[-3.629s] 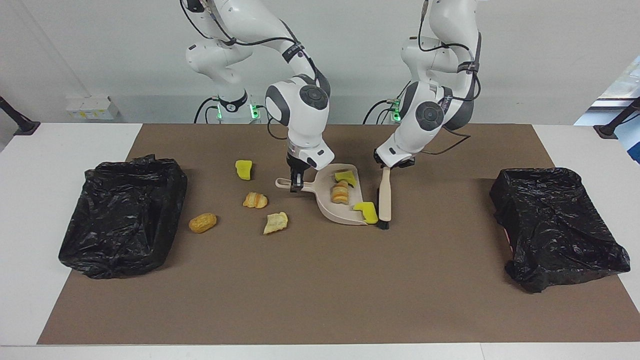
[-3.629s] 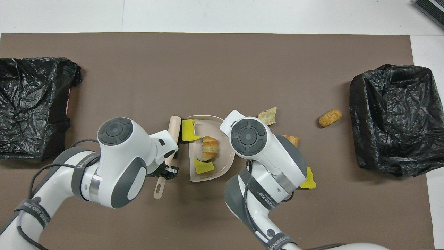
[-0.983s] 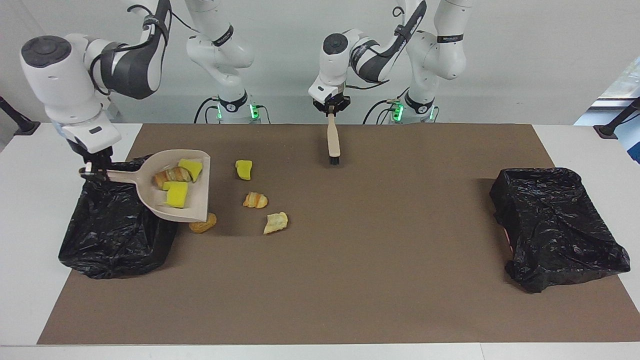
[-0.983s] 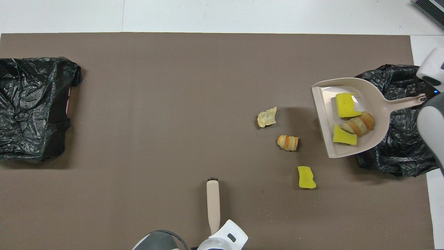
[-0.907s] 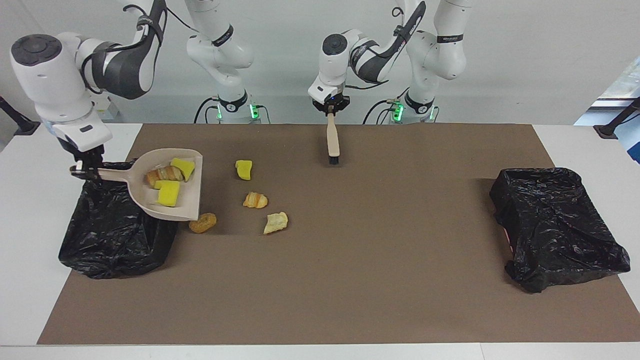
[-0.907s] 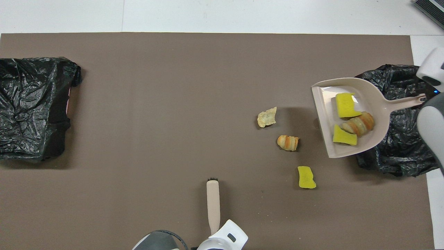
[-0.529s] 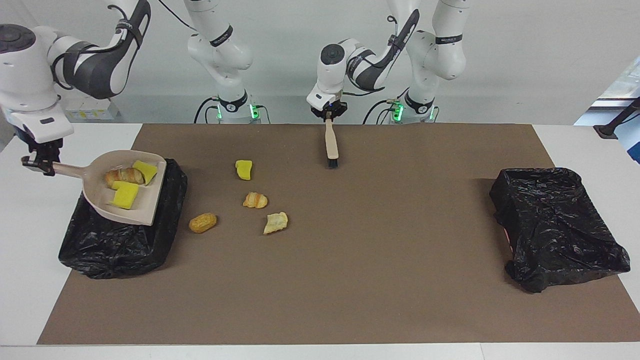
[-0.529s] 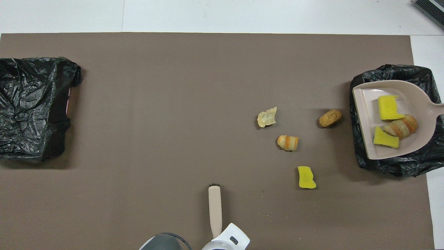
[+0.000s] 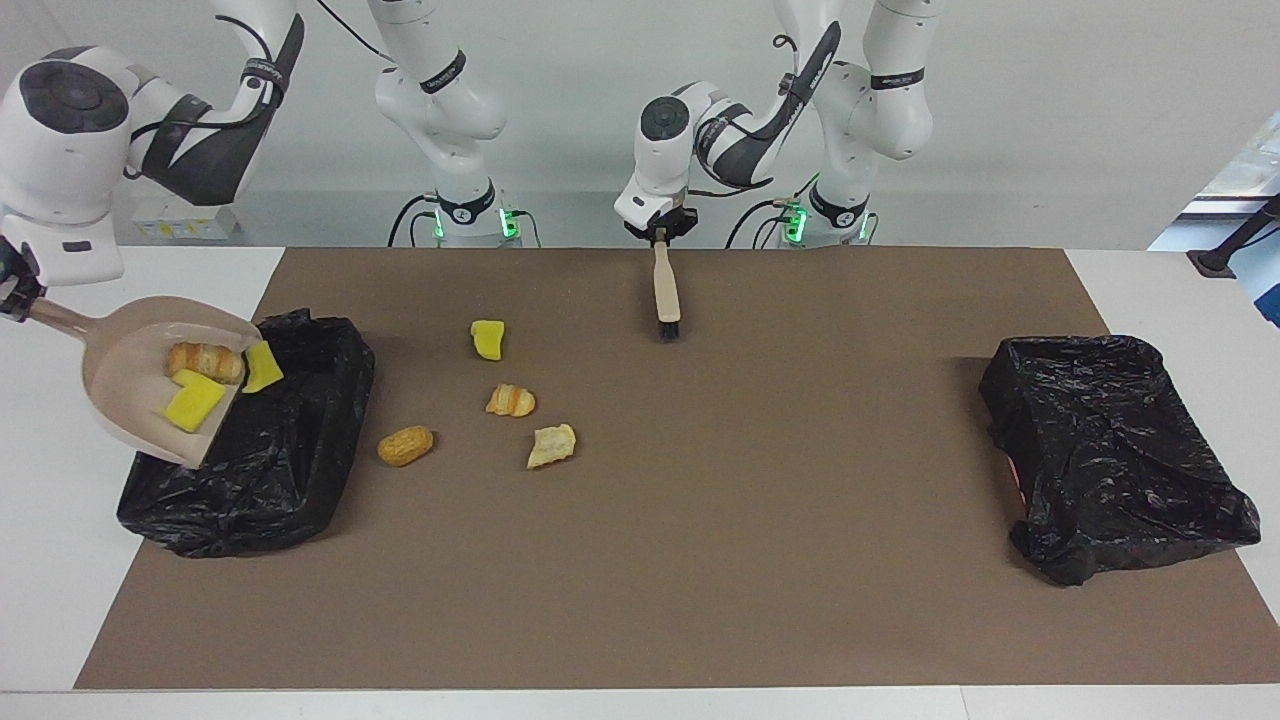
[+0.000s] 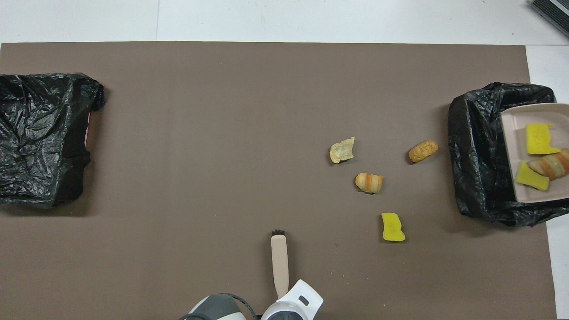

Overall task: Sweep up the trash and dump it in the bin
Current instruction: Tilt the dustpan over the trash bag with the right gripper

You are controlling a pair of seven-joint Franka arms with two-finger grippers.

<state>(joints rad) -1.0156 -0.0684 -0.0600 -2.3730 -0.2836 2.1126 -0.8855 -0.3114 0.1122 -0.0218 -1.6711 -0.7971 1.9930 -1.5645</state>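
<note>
The right gripper, clamped on the dustpan, holds trash over the bin.

Both arms are glossy white with rounded, bulbous joint housings and dark grey segments between them. Each wrist housing carries a dark grey round cap. Black cables loop along the upper links, held by black bands with small white lettering. Green lights glow at the 2 bases.

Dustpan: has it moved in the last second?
Yes. The dustpan went from beside the loose bun to over the bin at the right arm's end.
</note>
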